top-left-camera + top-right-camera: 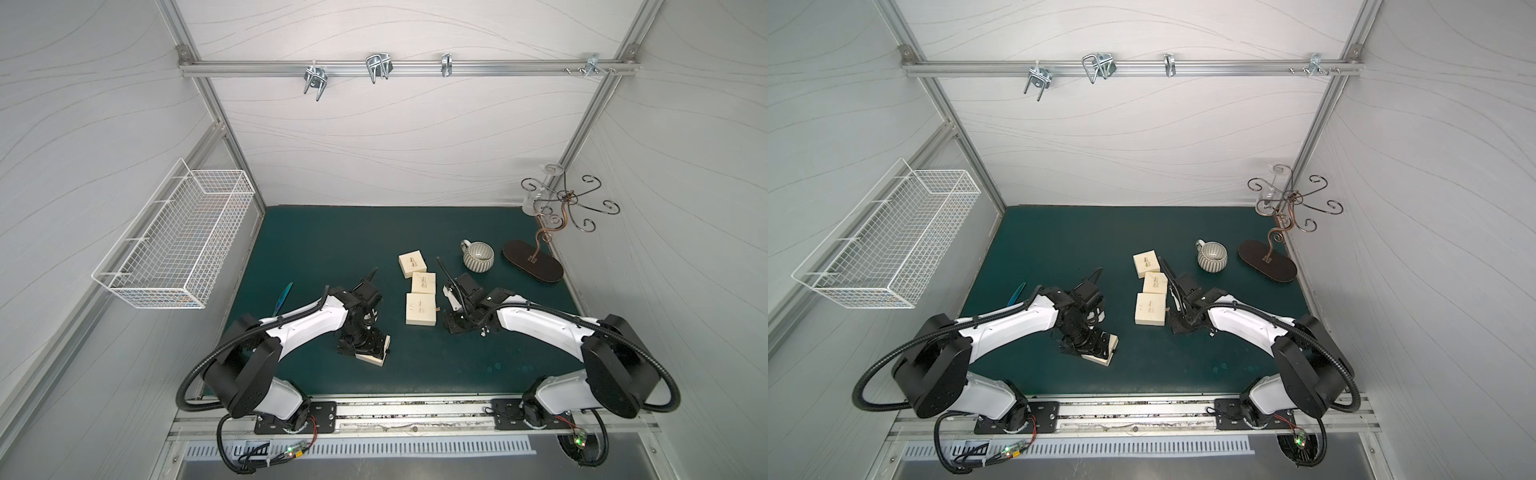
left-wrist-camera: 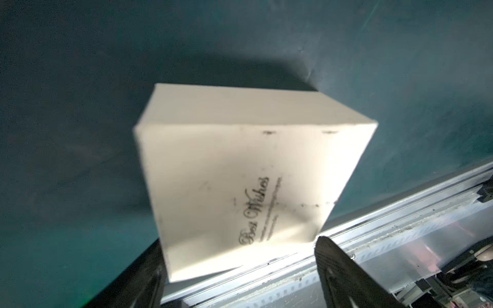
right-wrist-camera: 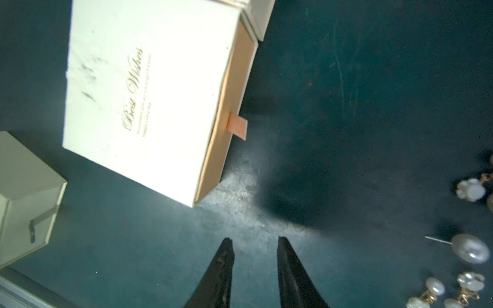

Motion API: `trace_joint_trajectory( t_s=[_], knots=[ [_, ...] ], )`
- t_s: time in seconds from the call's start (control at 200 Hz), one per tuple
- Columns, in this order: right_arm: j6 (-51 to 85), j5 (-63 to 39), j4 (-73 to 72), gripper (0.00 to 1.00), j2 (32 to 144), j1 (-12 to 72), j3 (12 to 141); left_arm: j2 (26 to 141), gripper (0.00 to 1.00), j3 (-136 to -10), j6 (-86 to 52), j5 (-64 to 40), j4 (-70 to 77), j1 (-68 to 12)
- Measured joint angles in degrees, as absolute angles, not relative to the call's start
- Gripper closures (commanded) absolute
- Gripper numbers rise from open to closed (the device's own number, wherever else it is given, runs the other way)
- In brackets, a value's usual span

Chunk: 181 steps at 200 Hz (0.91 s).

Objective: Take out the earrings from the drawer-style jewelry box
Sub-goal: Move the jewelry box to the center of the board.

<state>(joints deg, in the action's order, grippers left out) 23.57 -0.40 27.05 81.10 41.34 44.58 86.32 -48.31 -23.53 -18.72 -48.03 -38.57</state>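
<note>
Both top views overlook the whole mat [image 1: 316,249]; wrist views sit close.

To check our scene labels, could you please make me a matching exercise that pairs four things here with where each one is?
Things:
1. earrings
2. ribbed cup
3. wire basket
4. front cream box

Places:
A. hung on the left wall
B. between the fingers of the left gripper
C. loose on the green mat, near the right gripper
D. beside the dark stand base

Pairs: 1-C; 2-D; 3-A; 4-B
</note>
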Motion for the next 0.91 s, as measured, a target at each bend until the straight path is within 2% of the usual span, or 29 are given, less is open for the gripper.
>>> trace_joint_trajectory(
  t_s=[0.29, 0.905],
  knots=[
    [23.6, -0.3, 27.0, 0.69, 80.8, 41.6, 44.6, 95.6, 0.18, -56.4, -20.5, -22.3, -48.8, -43.3],
    [23.5, 1.0, 27.7, 0.69, 78.3, 41.8, 43.6, 113.7, 0.24, -74.8, -15.1, -31.8, -52.5, -43.7]
  ],
)
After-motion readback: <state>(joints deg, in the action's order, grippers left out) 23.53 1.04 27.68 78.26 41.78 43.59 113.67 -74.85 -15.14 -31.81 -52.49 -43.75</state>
